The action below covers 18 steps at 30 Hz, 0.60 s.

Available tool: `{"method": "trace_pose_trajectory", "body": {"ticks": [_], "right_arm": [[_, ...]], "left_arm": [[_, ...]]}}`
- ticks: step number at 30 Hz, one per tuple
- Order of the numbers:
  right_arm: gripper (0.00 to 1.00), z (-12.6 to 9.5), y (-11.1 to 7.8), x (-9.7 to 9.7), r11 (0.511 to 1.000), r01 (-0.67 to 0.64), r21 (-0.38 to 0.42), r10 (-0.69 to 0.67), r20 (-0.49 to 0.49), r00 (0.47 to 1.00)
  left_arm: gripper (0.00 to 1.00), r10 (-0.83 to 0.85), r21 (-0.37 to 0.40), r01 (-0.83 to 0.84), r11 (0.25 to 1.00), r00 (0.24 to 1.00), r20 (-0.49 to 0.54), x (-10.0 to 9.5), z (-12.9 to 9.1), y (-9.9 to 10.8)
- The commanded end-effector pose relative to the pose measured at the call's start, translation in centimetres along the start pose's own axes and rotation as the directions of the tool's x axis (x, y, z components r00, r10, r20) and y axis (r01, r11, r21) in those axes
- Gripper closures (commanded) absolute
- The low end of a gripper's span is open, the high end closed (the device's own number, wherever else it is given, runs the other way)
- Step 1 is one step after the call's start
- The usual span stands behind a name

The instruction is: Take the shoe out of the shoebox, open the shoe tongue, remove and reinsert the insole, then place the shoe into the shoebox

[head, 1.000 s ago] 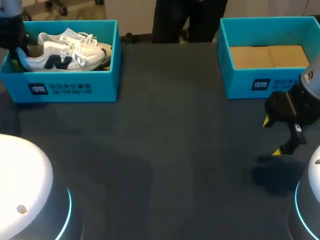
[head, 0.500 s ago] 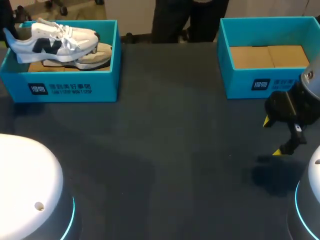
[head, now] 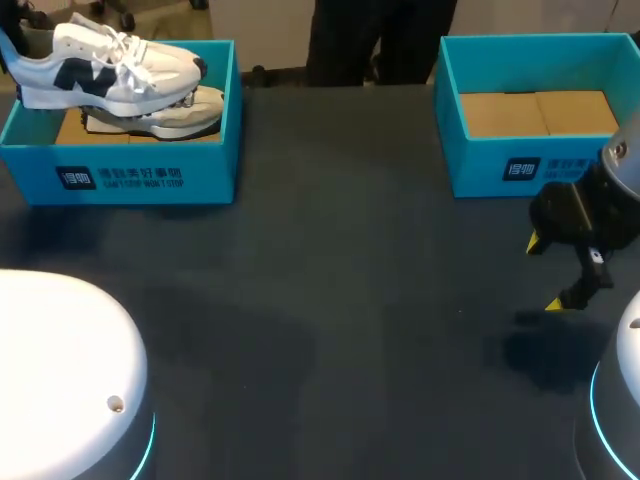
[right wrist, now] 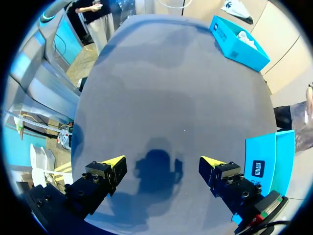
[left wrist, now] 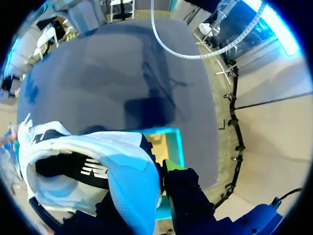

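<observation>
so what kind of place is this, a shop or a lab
Most likely a robotics lab test bench, not a shop: the left end effector holds a white sneaker above a teal shoebox, the right end effector hovers open over the dark table, beside a second teal shoebox.

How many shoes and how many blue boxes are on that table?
Shoes: 2 (lifted shoe held above the left box, second shoe lying inside it)
Blue boxes: 2 (left box, right box)
Total: 4
</observation>
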State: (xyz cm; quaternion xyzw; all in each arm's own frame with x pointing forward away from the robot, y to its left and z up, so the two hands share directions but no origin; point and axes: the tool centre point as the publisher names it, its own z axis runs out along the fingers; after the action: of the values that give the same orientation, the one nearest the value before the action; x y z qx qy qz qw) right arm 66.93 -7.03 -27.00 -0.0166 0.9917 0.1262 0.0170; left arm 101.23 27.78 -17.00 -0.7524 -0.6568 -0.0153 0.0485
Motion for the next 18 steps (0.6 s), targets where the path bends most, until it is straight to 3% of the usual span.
{"method": "trace_pose_trajectory", "body": {"ticks": [1, 15, 18], "right_arm": [[0.0, 0.1, 0.0, 0.0, 1.0, 0.001, 0.001, -0.001, 0.001, 1.0], [0.0, 0.1, 0.0, 0.0, 1.0, 0.001, 0.001, -0.001, 0.001, 1.0], [0.0, 0.1, 0.0, 0.0, 1.0, 0.001, 0.001, -0.001, 0.001, 1.0]], "left_arm": [[1.0, 0.045, -0.082, -0.044, 0.996, 0.999, 0.003, -1.0, -2.1, -4.4], [1.0, 0.045, -0.082, -0.044, 0.996, 0.999, 0.003, -1.0, -2.1, -4.4], [1.0, 0.059, -0.084, -0.06, 0.995, 0.998, -0.017, -2.8, -2.2, -5.6]]}}
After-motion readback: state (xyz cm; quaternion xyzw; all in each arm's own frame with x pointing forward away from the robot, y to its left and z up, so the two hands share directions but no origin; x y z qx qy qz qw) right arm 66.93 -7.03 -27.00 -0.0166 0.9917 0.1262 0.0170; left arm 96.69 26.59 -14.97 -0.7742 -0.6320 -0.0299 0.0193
